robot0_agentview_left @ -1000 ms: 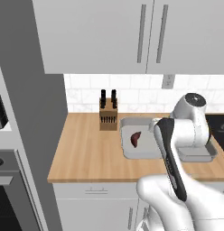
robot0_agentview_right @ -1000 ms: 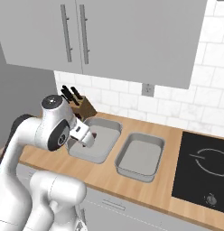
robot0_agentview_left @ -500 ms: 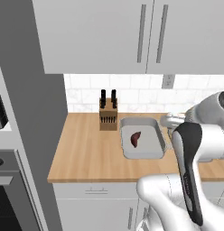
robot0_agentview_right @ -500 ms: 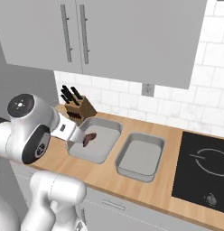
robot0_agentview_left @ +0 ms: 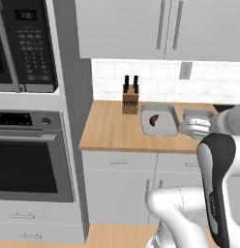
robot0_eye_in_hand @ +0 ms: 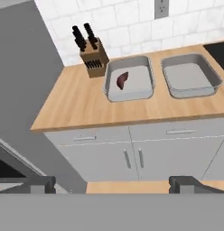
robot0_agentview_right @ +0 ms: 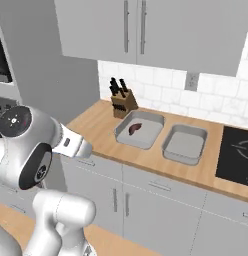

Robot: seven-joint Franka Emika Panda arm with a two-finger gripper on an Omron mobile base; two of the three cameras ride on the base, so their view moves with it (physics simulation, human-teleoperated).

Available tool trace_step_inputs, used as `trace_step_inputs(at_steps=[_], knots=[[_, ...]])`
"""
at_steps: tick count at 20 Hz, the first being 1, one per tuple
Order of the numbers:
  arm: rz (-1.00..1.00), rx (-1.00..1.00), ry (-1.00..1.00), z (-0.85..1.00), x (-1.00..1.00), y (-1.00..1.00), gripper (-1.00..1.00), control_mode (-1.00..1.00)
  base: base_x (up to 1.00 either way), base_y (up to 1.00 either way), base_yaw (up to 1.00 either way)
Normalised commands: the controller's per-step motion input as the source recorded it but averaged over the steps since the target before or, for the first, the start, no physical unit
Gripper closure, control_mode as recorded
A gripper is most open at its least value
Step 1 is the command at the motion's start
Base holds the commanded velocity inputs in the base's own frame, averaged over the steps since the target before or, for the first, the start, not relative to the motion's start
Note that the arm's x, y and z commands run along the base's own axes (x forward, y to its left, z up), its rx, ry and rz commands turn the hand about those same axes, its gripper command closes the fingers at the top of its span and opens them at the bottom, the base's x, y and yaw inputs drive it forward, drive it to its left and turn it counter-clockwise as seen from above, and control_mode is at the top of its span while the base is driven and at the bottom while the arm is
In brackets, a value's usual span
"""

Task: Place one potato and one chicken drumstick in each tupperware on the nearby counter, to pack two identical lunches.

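In the hand view we see the knife block [robot0_eye_in_hand: 91, 57] at upper left, standing on the counter [robot0_eye_in_hand: 77, 103] against the tiled wall. Just right of it, in the upper middle, the first tupperware [robot0_eye_in_hand: 130, 81] holds the dark reddish-brown potato [robot0_eye_in_hand: 122, 80] lying on its floor. The second tupperware [robot0_eye_in_hand: 190, 75] sits just beside it at upper right. At the bottom edge the gripper [robot0_eye_in_hand: 113, 184] has its fingertips far apart, holding nothing, well back from the counter and facing the grey drawers [robot0_eye_in_hand: 132, 153].
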Motion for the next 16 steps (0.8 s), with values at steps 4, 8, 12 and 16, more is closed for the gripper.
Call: trace_step_inputs(at_steps=[4, 8, 12, 16], knots=[[0.0, 0.0, 0.0, 0.0, 0.0, 0.0, -1.0, 1.0, -0.39, 0.6, 0.64], [0.0, 0.0, 0.0, 0.0, 0.0, 0.0, -1.0, 1.0, 0.0, 0.27, 0.94], [0.0, 0.0, 0.0, 0.0, 0.0, 0.0, -1.0, 1.0, 0.0, 0.07, 0.98], [0.0, 0.0, 0.0, 0.0, 0.0, 0.0, -1.0, 1.0, 0.0, 0.18, 0.93]])
